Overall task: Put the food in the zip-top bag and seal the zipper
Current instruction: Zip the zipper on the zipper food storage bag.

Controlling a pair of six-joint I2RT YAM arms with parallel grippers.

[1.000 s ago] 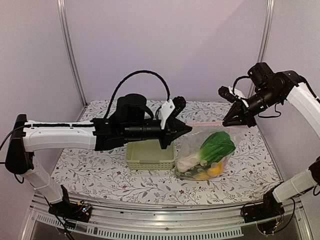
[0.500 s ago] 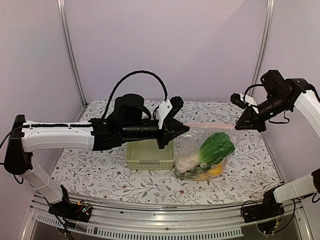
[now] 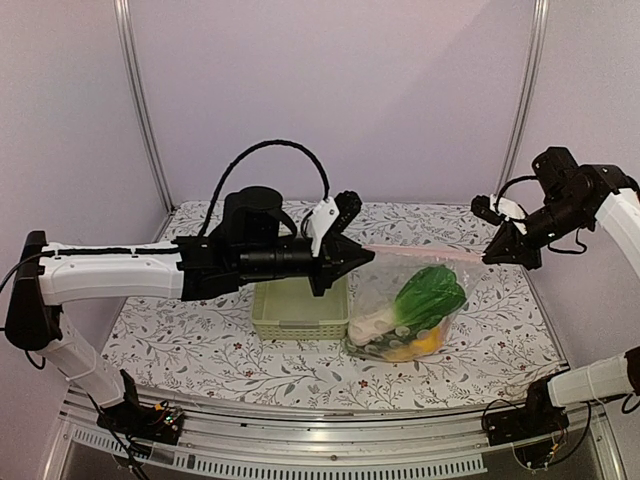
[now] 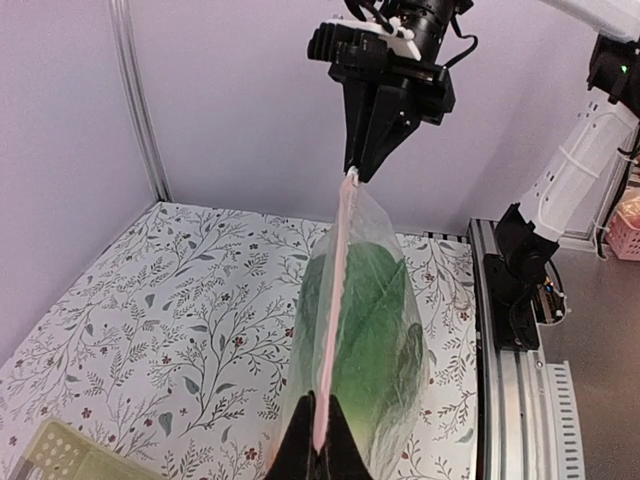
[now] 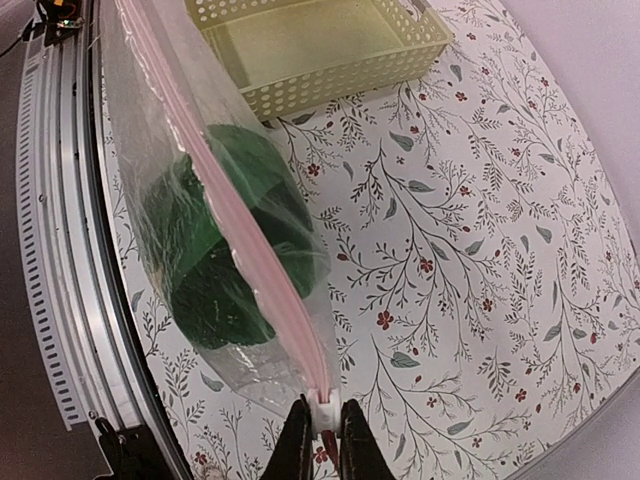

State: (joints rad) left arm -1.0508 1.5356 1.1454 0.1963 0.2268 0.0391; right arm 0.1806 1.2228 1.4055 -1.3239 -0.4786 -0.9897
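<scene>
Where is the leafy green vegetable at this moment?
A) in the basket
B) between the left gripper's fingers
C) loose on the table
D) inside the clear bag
D: the leafy green vegetable shows through the clear bag, whose top edge is pinched by the left gripper and the right gripper.
</scene>
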